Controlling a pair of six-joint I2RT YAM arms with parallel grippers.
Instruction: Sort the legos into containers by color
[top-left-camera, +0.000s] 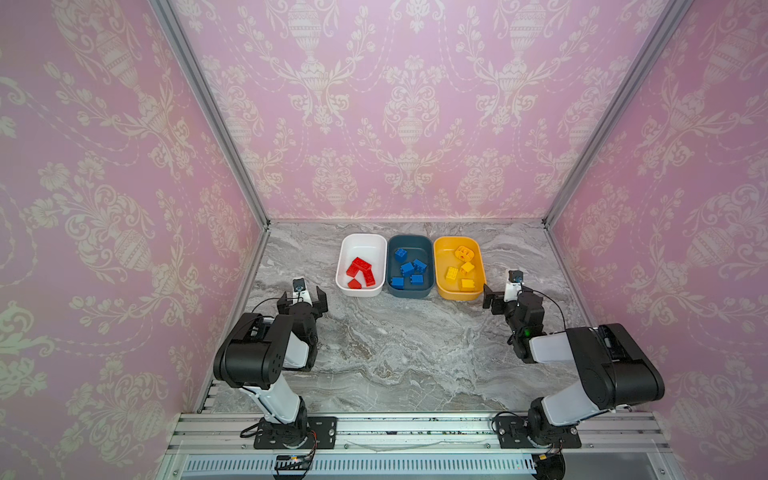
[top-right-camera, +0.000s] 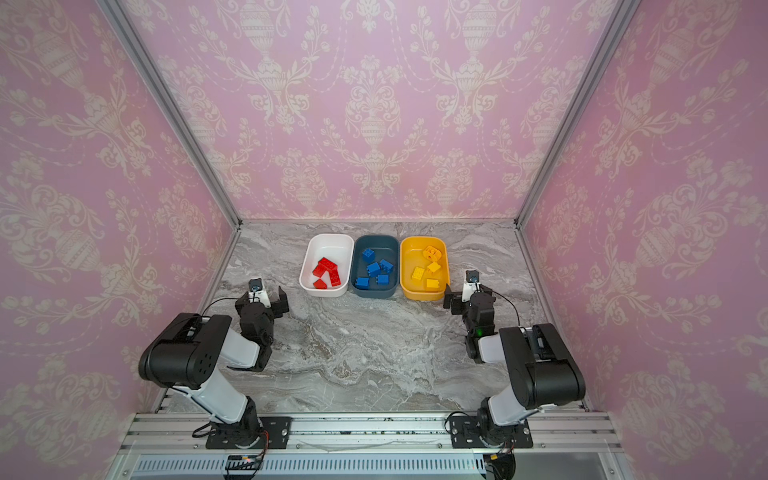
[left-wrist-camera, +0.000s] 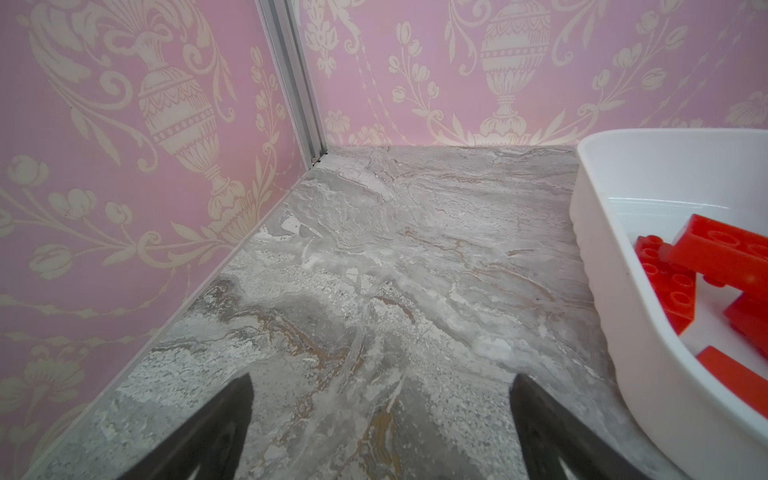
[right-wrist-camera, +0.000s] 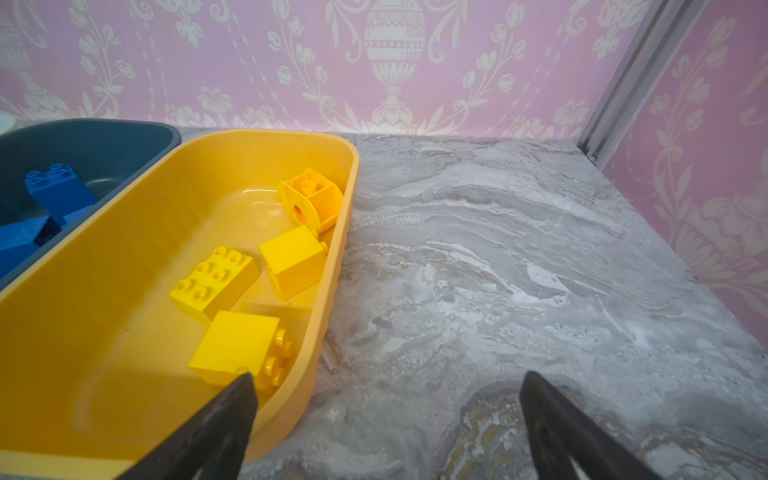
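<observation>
Aluminium rail (top-left-camera: 415, 428) along the near edge carries two black-and-white robot arms above a grey marbled tabletop (top-left-camera: 395, 345). The left gripper (top-left-camera: 303, 299) has its jaws spread wide and holds nothing; it is near the white tub (top-left-camera: 365, 249), off its near left corner. The right gripper (top-left-camera: 505, 296), also spread and empty, is just beside the near right corner of the yellow-orange tub (top-left-camera: 446, 253). Farther back, three tubs stand side by side. The white one holds the red legos (top-left-camera: 361, 270), the dark teal tub (top-left-camera: 415, 245) in the middle holds the blue legos (top-left-camera: 409, 268), and the yellow-orange one holds the yellow legos (top-left-camera: 461, 272), with a rounded yellow piece (top-left-camera: 464, 252) at its far end. Pink wallpaper (top-left-camera: 411, 104) with cream urns rises behind.
</observation>
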